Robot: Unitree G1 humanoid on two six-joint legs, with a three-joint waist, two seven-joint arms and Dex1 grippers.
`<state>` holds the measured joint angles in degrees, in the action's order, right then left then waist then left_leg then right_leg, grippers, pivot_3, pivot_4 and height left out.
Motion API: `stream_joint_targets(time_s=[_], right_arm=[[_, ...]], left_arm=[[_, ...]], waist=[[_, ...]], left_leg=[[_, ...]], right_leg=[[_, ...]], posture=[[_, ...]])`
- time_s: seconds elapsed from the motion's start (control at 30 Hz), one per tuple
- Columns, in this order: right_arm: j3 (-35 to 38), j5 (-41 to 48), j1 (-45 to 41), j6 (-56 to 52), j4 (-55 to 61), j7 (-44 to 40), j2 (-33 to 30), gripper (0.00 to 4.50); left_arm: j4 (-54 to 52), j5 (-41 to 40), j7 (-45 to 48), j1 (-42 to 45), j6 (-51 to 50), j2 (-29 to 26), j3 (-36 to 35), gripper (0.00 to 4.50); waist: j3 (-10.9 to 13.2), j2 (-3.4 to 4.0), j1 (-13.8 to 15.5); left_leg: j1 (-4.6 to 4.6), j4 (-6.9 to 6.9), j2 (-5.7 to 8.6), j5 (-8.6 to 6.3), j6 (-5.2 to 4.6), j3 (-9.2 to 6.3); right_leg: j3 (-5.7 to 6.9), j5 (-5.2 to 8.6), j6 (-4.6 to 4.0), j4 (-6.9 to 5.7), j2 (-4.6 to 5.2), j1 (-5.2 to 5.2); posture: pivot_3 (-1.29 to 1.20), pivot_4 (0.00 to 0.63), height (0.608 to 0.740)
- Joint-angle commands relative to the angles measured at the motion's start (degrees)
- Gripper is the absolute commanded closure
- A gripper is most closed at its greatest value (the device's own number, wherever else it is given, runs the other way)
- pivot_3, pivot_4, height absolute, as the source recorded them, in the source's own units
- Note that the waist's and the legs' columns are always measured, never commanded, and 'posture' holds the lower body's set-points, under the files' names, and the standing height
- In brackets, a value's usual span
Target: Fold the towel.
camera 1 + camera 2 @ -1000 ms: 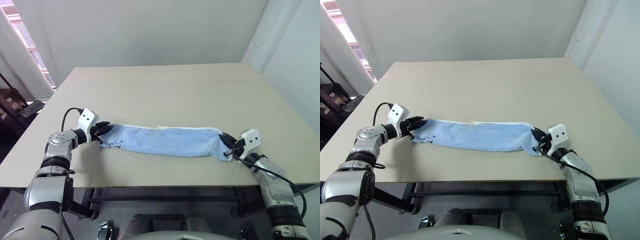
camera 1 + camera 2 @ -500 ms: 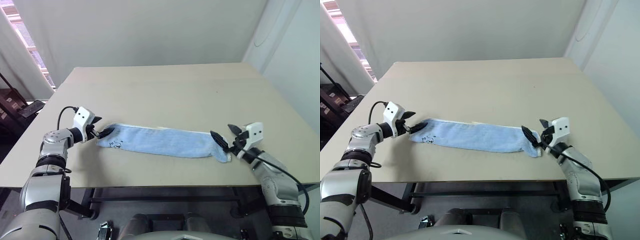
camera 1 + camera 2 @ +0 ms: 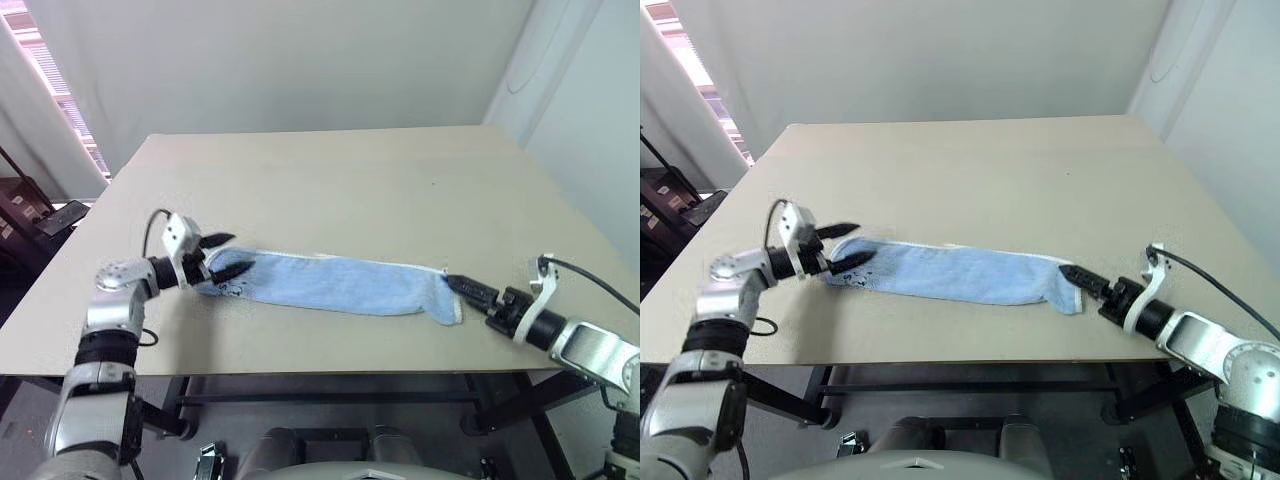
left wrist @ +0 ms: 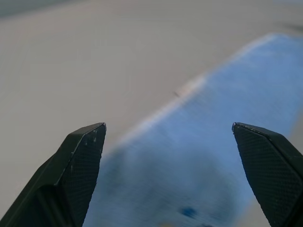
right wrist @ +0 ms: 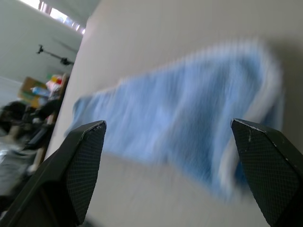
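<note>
The towel is a long, narrow light-blue strip with white edging, lying flat across the near part of the table. A small dark mark shows near its left end. My left gripper is open and hovers at that left end, one finger over the cloth; the left wrist view has the towel lying beyond the spread fingertips. My right gripper is open, turned on its side, with its tips just off the towel's right end. In the right wrist view the towel stretches away past the open fingers.
The table's front edge runs close below the towel. Bare tabletop reaches back to the wall. Dark objects stand off the table's left side, and a white wall closes the right side.
Both grippers opened and let go of the towel's ends. The right one rolled onto its side and drew back from the right end. The left one shifted right, over the left end.
</note>
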<state>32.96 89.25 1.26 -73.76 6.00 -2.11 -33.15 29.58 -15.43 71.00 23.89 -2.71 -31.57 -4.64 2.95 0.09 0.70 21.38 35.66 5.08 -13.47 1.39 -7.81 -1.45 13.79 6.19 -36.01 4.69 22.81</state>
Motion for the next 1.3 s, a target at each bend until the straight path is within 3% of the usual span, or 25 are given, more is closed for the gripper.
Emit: stream_joint_targets(time_s=[0.03, 0.2, 0.33, 0.5, 1.03, 1.13, 1.3], right_arm=[[0.35, 12.84, 3.23, 1.93, 1.03, 5.14, -2.92, 0.1], [-2.04, 23.48, 10.2, 6.36, 4.21, 6.86, -5.62, 0.1], [-5.38, 23.75, 13.67, 8.35, 7.25, 6.39, -4.76, 0.1], [-9.98, 22.22, 12.63, 14.25, 5.12, 12.32, -3.81, 0.1], [-12.27, 19.34, 8.96, 22.62, -0.03, 20.43, -1.83, 0.1], [-13.04, 17.86, 8.21, 23.36, 0.29, 22.34, -0.81, 0.7], [-13.51, 16.64, 7.4, 24.26, 0.85, 24.32, 0.43, 2.52]], left_arm=[[-6.55, -1.49, 1.19, -1.52, -2.56, -1.29, 0.97, 0.0], [-6.57, 0.11, 0.66, -2.42, -1.63, -0.77, 2.6, 0.0], [-5.33, 0.82, -0.2, -1.62, -0.75, 0.71, 4.12, 0.0], [-4.67, 1.25, -0.76, -0.69, -0.02, 1.79, 5.38, 0.0], [-4.16, 1.77, -1.66, -0.27, 0.66, 2.01, 6.08, 0.0], [-4.23, 1.92, -1.73, -0.46, 0.71, 1.94, 6.11, 0.0], [-4.35, 2.41, -2.02, -0.6, 0.83, 1.89, 6.14, 0.0]], waist=[[0.01, 0.02, 0.02], [0.03, 0.03, -0.02], [0.02, 0.1, -0.14], [0.02, 0.09, 0.01], [0.02, 0.07, 0.07], [0.02, 0.07, -0.11], [0.02, 0.08, -0.28]], left_leg=[[-0.01, 0.04, 0.0, 0.0, 0.0, 0.0], [-0.01, 0.23, -0.07, -0.04, -0.01, -0.01], [0.03, 0.2, -0.31, -0.16, 0.09, -0.01], [0.11, 0.18, -0.29, -0.25, -0.14, 0.14], [0.05, 0.27, -0.3, -0.38, -0.3, 0.19], [0.07, 0.34, -0.38, -0.48, -0.14, 0.21], [0.14, 0.31, -0.49, -0.49, -0.12, 0.26]], right_leg=[[0.0, 0.01, 0.01, 0.01, 0.0, -0.03], [0.02, 0.04, 0.03, 0.1, 0.03, -0.19], [0.1, 0.04, 0.03, 0.62, -0.08, -0.36], [0.05, 0.0, 0.08, 0.82, 0.01, -0.31], [0.05, -0.04, 0.14, 0.88, -0.04, -0.42], [0.04, -0.03, 0.14, 1.0, -0.04, -0.48], [0.05, -0.03, 0.13, 1.14, -0.04, -0.44]], posture=[[0.0, 0.0, 0.74], [0.0, 0.0, 0.74], [0.0, 0.0, 0.74], [0.0, 0.0, 0.74], [0.0, 0.0, 0.74], [0.0, 0.0, 0.74], [0.0, 0.0, 0.74]])
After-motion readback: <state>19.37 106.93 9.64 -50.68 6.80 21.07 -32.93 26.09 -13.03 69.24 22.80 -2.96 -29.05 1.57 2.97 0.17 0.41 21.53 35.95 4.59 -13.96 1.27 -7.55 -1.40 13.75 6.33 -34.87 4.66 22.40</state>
